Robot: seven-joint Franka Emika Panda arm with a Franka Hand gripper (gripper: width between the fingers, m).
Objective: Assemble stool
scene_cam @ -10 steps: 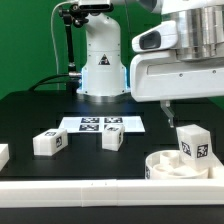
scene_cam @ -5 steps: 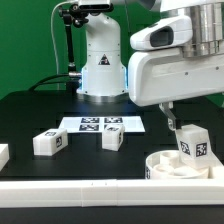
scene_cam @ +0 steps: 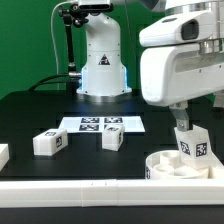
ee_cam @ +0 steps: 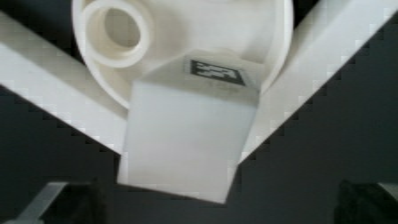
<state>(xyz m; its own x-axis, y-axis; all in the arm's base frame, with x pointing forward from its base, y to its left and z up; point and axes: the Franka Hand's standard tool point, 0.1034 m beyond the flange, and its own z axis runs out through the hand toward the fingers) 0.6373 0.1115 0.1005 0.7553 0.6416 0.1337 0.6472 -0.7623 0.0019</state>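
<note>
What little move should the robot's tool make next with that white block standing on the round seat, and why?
Probably turn the tool about its upright axis, staying at about the same height. It hangs open above the leg standing on the seat, and the wrist view shows its fingers apart either side, not touching.

You can count four white block legs [scene_cam: 48,143], one round seat [scene_cam: 160,166], one marker board [scene_cam: 100,124], all on the desk [scene_cam: 30,110].

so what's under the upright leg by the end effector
The round seat: the leg stands upright on it, beside an open hole. What the leg's base sits in is covered by the leg itself.
</note>
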